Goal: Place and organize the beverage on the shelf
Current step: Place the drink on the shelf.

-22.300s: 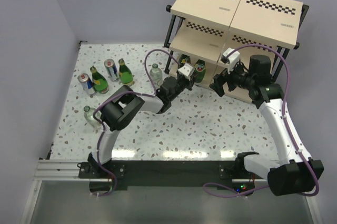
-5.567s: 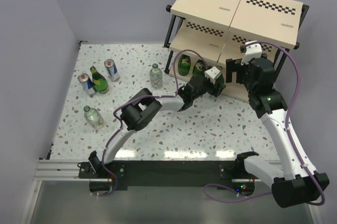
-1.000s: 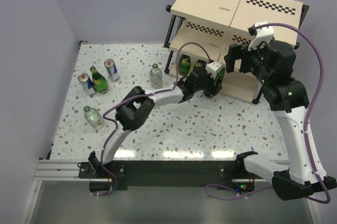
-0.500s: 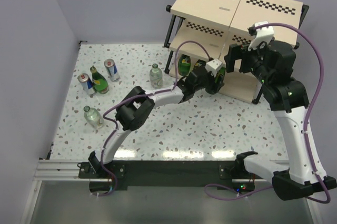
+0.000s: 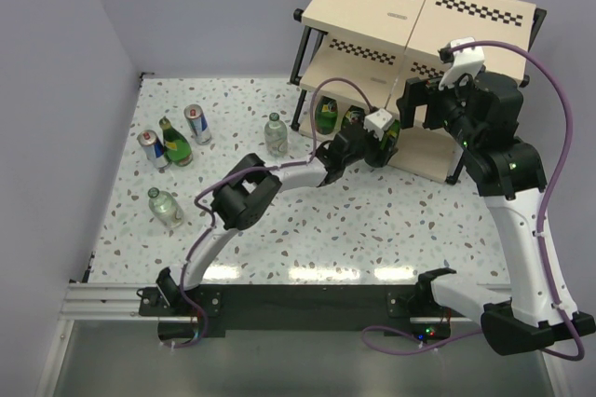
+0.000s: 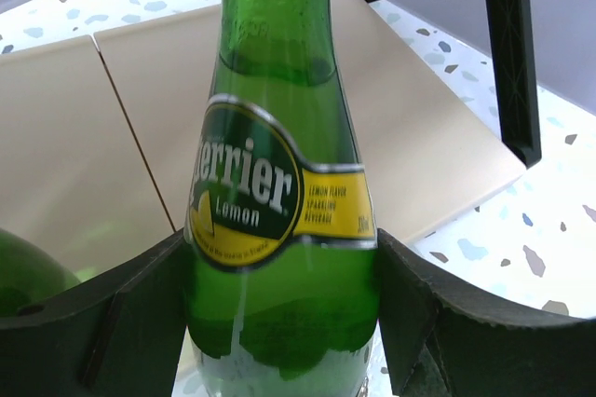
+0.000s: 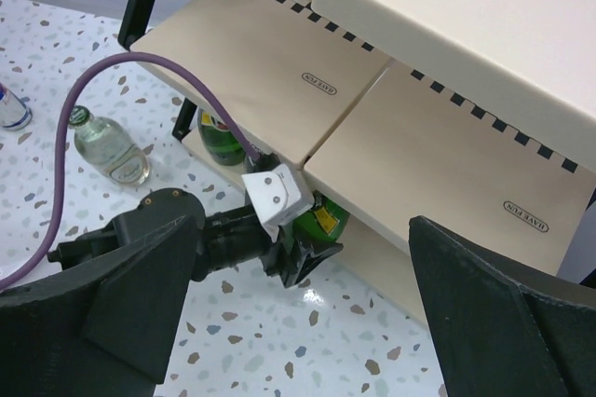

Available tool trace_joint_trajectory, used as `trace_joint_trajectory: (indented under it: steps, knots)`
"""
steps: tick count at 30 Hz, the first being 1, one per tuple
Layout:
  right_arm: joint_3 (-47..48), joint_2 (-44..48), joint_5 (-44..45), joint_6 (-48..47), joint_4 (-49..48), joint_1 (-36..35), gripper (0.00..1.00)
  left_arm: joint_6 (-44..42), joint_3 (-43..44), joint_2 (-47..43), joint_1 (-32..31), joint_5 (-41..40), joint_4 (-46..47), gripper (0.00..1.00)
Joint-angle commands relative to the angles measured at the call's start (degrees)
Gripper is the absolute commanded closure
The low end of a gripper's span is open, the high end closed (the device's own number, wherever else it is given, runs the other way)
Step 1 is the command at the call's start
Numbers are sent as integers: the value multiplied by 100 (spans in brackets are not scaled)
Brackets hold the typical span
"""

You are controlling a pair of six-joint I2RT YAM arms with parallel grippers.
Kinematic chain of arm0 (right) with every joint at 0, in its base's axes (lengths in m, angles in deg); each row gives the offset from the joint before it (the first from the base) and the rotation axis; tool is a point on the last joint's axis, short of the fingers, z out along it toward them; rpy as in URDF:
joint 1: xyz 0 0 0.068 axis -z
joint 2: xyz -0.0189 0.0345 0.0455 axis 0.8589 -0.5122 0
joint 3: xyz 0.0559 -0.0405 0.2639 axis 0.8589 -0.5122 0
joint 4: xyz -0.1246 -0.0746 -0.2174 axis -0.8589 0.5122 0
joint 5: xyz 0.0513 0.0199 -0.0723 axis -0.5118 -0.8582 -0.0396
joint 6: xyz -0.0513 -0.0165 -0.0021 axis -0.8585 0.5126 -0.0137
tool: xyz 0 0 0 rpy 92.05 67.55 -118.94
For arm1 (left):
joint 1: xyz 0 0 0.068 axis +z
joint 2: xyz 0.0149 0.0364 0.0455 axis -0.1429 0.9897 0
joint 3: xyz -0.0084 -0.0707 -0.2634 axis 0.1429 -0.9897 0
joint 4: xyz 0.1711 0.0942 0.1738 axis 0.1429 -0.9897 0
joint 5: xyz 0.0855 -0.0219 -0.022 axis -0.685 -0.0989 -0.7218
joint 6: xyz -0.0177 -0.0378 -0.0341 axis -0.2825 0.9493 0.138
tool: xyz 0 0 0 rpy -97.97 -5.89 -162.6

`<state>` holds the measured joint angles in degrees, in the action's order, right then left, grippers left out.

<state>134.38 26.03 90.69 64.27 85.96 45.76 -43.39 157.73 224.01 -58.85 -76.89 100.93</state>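
Observation:
A green bottle [image 6: 279, 183] with a yellow label stands upright between my left gripper's [image 5: 383, 140] fingers, which press on both its sides. It sits at the front edge of the shelf's [image 5: 419, 6] lowest board [image 6: 428, 145], partly under the middle board [image 7: 270, 71] in the right wrist view, where its label [image 7: 326, 215] shows. Two more green bottles [image 5: 325, 116] [image 5: 353, 117] stand on that lowest board to its left. My right gripper [image 5: 419, 106] hangs open above the middle tier, holding nothing.
On the speckled table stand a clear bottle [image 5: 275, 133] near the shelf's left leg, two cans [image 5: 196, 123] [image 5: 152, 148], a green bottle [image 5: 174, 143] and another clear bottle [image 5: 164, 207] at the left. A black shelf leg [image 6: 512, 52] rises right of the held bottle.
My left gripper has taken the green bottle from the table and carried it to the shelf, under the middle board. The right arm has risen.

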Motion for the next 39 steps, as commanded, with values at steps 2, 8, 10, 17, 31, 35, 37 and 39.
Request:
trace_joint_trajectory:
  steps: [2,8,10,17,31,35,37,39]
  knots:
    - [31,5,-60,58,-114,7,1,-196,589,-91,9,-82,1474,100]
    - [-13,5,-51,58,-132,7,1,-196,571,-64,9,-55,1668,100]
    - [-22,-3,-51,49,-149,16,1,-196,528,-125,9,-46,1677,100]
    - [-31,-3,-60,66,-141,7,1,-170,150,-345,9,33,2081,100]
    - [-93,-21,-42,40,-185,-2,1,-249,492,85,9,59,2406,100]
    - [-93,-39,-42,40,-185,16,1,-249,615,217,18,85,2406,100]
    - [-93,-47,-51,31,-185,7,1,-240,685,313,27,103,2424,100]
    - [-101,-39,-42,31,-185,7,1,-205,738,392,27,103,2441,100]
